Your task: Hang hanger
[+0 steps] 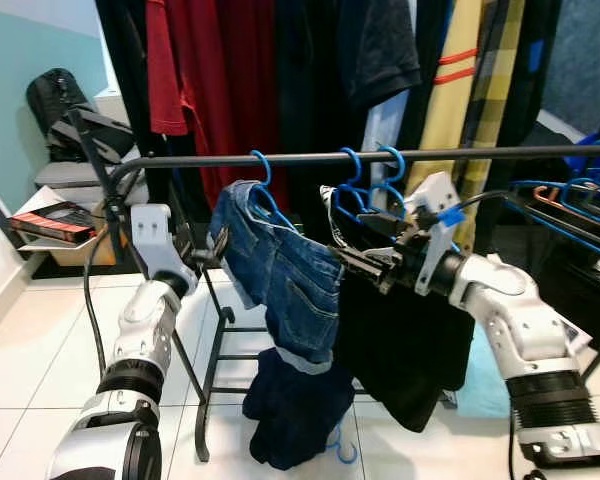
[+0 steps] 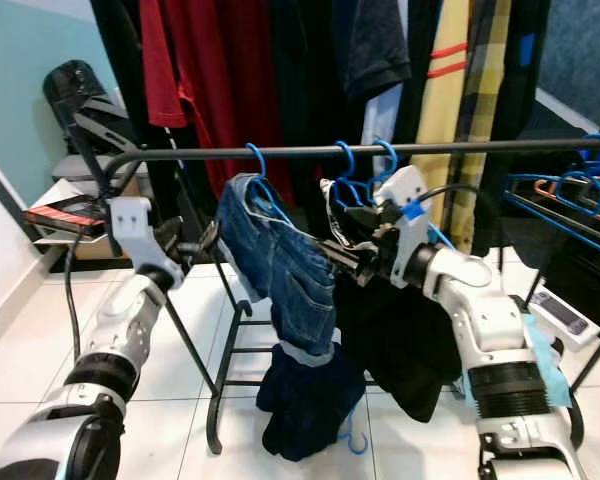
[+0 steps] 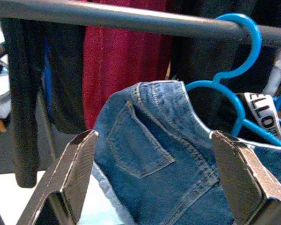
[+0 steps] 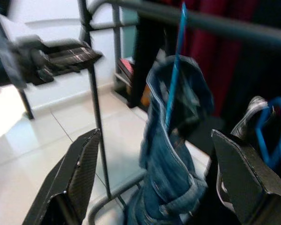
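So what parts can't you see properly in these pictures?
- Blue hanger: its shoulders are hidden under the denim shorts, head views.
- Dark garment on the floor: too dark to name.
- Left gripper: blurred in the right wrist view.
- Rail: its right end runs off the picture edge.

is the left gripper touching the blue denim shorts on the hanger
Apart. The left wrist view shows the left gripper open, its black fingers framing the blue denim shorts hanging beyond them.
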### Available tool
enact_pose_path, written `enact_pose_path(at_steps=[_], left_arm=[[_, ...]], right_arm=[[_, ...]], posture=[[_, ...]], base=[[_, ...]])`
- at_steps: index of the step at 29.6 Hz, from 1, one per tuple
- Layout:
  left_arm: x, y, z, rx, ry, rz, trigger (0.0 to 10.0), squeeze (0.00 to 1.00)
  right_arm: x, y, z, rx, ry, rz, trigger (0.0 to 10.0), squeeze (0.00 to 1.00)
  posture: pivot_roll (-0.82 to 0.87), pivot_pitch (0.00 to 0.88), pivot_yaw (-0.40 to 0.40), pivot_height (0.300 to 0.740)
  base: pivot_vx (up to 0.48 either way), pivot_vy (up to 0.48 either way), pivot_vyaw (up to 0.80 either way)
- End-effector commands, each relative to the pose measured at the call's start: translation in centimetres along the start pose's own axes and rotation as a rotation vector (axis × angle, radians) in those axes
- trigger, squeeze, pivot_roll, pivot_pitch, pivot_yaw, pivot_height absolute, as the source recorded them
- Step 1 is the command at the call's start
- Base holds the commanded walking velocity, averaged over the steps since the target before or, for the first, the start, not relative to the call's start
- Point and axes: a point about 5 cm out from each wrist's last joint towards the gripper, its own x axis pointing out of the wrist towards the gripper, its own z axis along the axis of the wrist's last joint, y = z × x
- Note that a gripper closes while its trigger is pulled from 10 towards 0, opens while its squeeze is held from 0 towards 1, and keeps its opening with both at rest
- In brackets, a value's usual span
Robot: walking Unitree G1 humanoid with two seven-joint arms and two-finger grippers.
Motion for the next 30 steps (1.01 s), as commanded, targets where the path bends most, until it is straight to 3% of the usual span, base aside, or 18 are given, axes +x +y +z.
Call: enact_pose_path(at_steps=[1,7,12,15,19,26,28,30], left_arm=[[0.0,0.0,0.0,0.005,0.007,0.022,10.0,0.0],[0.3,-1.0,1.3,0.055,-0.007,0.041,10.0,0.0],[-0.3,-1.7,0.8,0.124,0.041,0.031,10.0,0.0],[-1.6,-2.6,-1.3,0.177,0.127,0.017,10.0,0.0],[-1.7,-1.8,-1.2,0.121,0.138,0.07,10.0,0.0],[-2.0,-2.0,-1.2,0.107,0.139,0.072,10.0,0.0],[-2.1,-2.4,-1.1,0.123,0.149,0.066,10.0,0.0],[-2.1,-2.5,-1.1,0.127,0.154,0.066,10.0,0.0]], right_arm=[[0.7,-0.2,0.4,-0.028,0.004,-0.012,10.0,0.0],[3.2,-1.4,0.2,-0.06,0.07,-0.093,10.0,0.0],[4.3,-1.9,0.0,-0.076,0.114,-0.147,10.0,0.0],[6.1,-0.2,-1.3,-0.037,0.149,-0.062,10.0,0.0],[7.1,1.7,-2.7,-0.037,0.179,0.042,10.0,0.0],[7.5,2.1,-3.7,-0.057,0.243,0.033,10.0,0.0],[7.5,1.6,-4.7,-0.127,0.341,-0.042,10.0,0.0],[7.5,1.3,-5.0,-0.148,0.367,-0.071,10.0,0.0]], posture=[[-0.1,0.0,0.04,0.74],[-0.06,0.0,0.024,0.74],[-0.04,0.0,0.01,0.74],[-0.03,0.0,0.01,0.74],[-0.01,0.0,0.005,0.74],[-0.01,0.0,0.007,0.74],[-0.02,0.0,0.011,0.74],[-0.02,0.0,0.011,0.74]], base=[[0.0,0.0,0.0],[0.0,0.0,0.0],[0.0,0.0,0.0],[0.0,0.0,0.0],[0.0,0.0,0.0],[0.0,0.0,0.0],[0.0,0.0,0.0],[0.0,0.0,0.0]])
